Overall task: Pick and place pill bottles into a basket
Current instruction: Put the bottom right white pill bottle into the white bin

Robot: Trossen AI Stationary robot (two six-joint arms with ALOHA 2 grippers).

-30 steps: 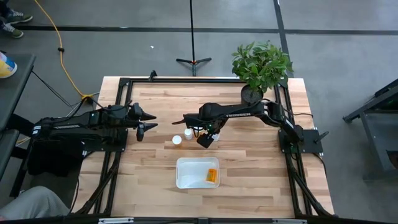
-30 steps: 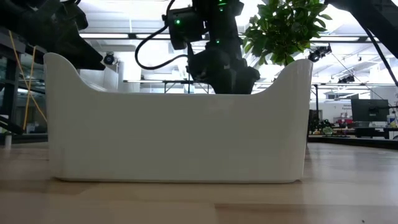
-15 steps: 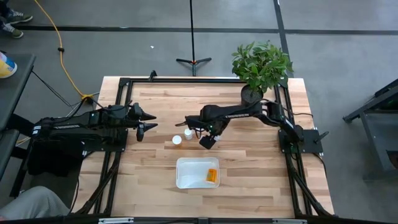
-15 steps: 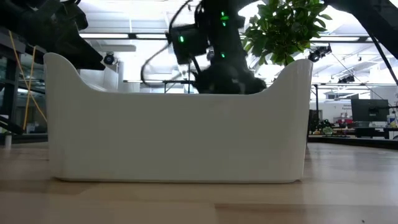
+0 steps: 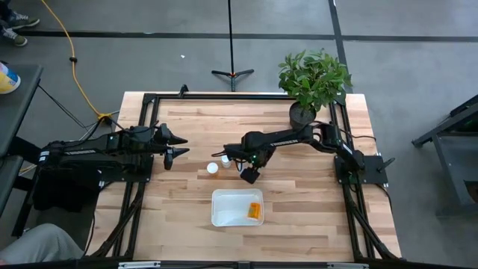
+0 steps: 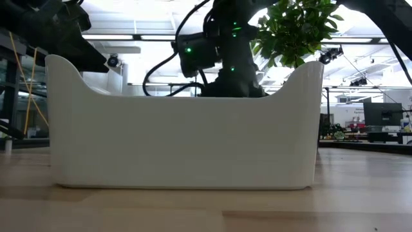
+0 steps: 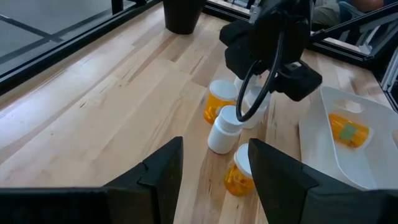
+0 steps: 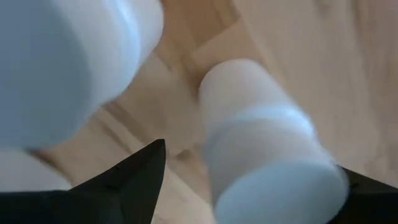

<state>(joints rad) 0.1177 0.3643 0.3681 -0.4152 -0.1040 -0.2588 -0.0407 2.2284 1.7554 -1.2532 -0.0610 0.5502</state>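
Note:
The white basket point(image 5: 216, 196) stands near the table's near edge with one orange pill bottle point(image 5: 255, 211) lying in it. Several more bottles stand or lie in a cluster point(image 7: 225, 129) on the wood between the arms; two white caps point(image 5: 213, 167) show from above. My right gripper point(image 5: 249, 175) is low over the table just beyond the basket, open, with a pale bottle point(image 8: 267, 155) between its fingers. My left gripper point(image 5: 178, 146) is open and empty at the table's left, its fingers point(image 7: 161, 171) pointing toward the cluster. My right gripper's fingers stand on either side of the pale bottle's capped end point(image 8: 273, 186), coming from above. I cannot tell whether they touch it. The bottle stands on the wood.
A potted plant point(image 5: 302, 112) stands at the table's far right. The basket's tall white wall point(image 6: 180, 142) fills the low view. Another white cap point(image 8: 62, 62) sits close beside the right gripper. Black frame rails run along the table's left and right sides.
My right gripper has moved a little toward the table's near edge and the basket, and has gone down toward the table. My left arm has kept still.

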